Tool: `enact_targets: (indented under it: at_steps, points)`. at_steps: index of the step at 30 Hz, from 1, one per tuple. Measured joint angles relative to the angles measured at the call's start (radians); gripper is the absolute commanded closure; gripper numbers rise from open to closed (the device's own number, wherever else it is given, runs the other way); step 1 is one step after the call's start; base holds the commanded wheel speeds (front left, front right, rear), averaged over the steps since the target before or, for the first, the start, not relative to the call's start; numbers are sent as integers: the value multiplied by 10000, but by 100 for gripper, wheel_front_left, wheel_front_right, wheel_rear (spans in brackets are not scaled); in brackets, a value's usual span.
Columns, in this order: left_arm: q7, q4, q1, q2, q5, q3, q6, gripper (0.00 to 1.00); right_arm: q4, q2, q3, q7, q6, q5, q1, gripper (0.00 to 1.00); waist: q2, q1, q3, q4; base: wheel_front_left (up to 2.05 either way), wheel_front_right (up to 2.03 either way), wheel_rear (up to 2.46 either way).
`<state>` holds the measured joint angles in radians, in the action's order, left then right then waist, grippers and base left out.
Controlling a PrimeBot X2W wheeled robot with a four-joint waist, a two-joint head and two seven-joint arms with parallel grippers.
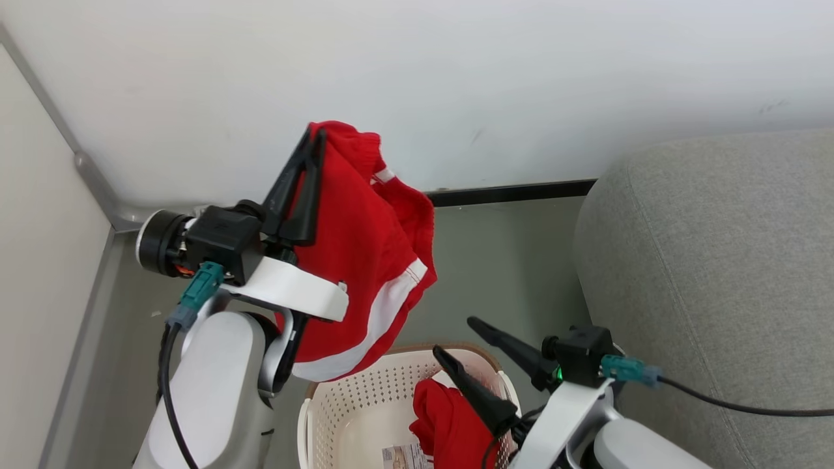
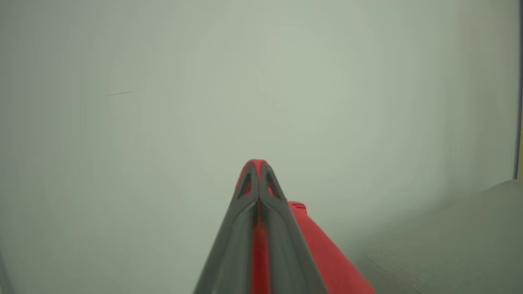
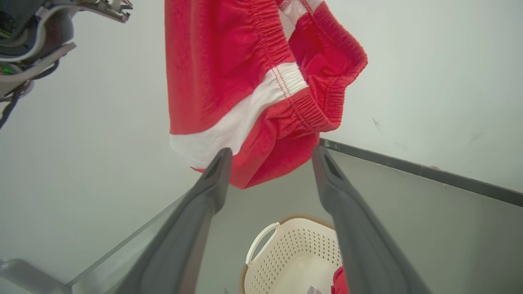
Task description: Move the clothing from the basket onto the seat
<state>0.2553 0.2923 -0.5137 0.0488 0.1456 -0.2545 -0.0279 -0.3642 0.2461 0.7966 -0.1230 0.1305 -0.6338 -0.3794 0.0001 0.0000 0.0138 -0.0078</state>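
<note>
Clearly one garment (image 1: 371, 260) is mid-transfer. The left gripper (image 1: 313, 135), near 11 o'clock in the head view, has its fingers clenched on the fabric's top edge. The cloth therefore hangs free above the basket (image 1: 355, 400) instead of dragging over its rim. In the left wrist view, red cloth is squeezed in the seam between the two closed fingers (image 2: 239, 228). Holding it high by one edge looks deliberate: the white-striped hem hangs above the basket's 11 o'clock corner, so a sideways swing should not snag.

The right gripper (image 1: 454, 336) sits at 5 o'clock in the head view, fingers spread wide and grasping nothing, over the basket's right side. From its own camera the hanging garment is at 12 o'clock and the basket at 6 o'clock. It is probably poised there for the second garment (image 1: 446, 423), a crumpled red heap inside the basket at its 3 o'clock wall, beside a sticker (image 1: 405, 456).

The seat (image 1: 717, 273) lies at 3 o'clock in the head view, well apart from the held garment, with no clothing on the part seen. I judge this to be the first carry. The left arm must travel towards 3 o'clock, past the right arm, before letting go, and the cloth could catch on those open fingers.
</note>
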Motion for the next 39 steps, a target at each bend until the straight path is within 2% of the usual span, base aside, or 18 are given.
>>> enact_targets:
  at_steps: [12, 27, 39]
  points:
    - [0, -163, -11, -104, -2, -763, -165, 100, 8, 213, 853, 186, 0, -1373, -98, 0, 0, 0, -255, 167, 0, 0, 0]
    - [-132, -554, -63, -142, 0, -1459, -174, 100, -431, 180, 1168, 190, 0, -3235, -599, 0, 0, 0, -234, 482, 0, 0, 0]
    - [-265, -853, -259, -151, 35, -1870, -174, 100, -623, 132, 1618, 186, 0, -3904, -1396, 0, 0, 0, -152, 734, 0, 0, 0]
